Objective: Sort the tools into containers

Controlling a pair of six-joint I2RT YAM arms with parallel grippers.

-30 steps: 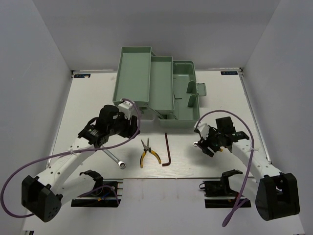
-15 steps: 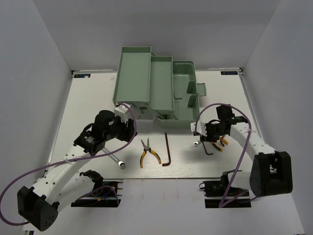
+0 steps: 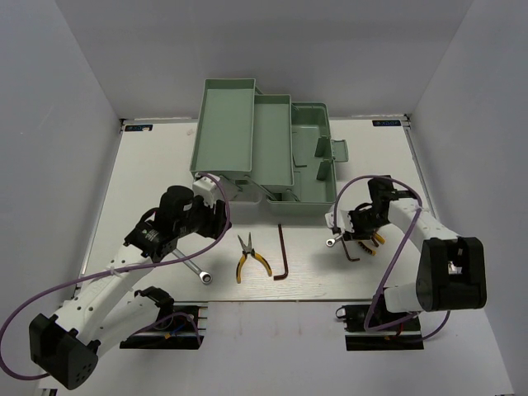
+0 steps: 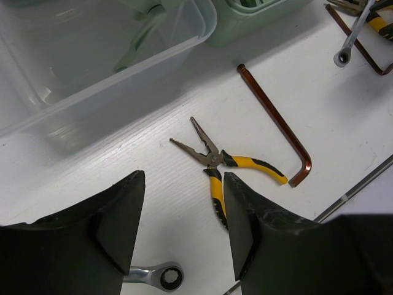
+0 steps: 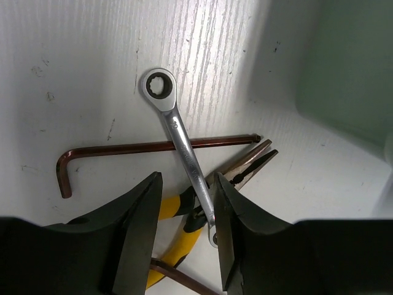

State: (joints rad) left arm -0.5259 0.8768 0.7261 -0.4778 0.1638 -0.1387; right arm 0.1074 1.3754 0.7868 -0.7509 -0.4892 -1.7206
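Observation:
The mint-green toolbox (image 3: 272,144) stands open at the back, trays stepped out. My left gripper (image 3: 205,218) is open and empty, above the table in front of the toolbox; in its wrist view (image 4: 183,179) I see yellow-black pliers (image 4: 230,161), a brown hex key (image 4: 276,126) and a silver wrench's ring end (image 4: 167,276). My right gripper (image 3: 351,230) is open, low over a pile. In its wrist view (image 5: 187,181) its fingers straddle a silver wrench (image 5: 179,135) that lies across a hex key (image 5: 123,149) and pliers (image 5: 245,167).
The translucent bin (image 4: 92,55) lies just beyond the left gripper. The toolbox wall (image 5: 350,61) is close to the right gripper's pile. In the top view the wrench (image 3: 195,269), pliers (image 3: 250,257) and hex key (image 3: 281,252) lie spread along the front.
My left gripper has hardly moved. My right arm has swung in, its gripper staying over the pile and settling around the wrench.

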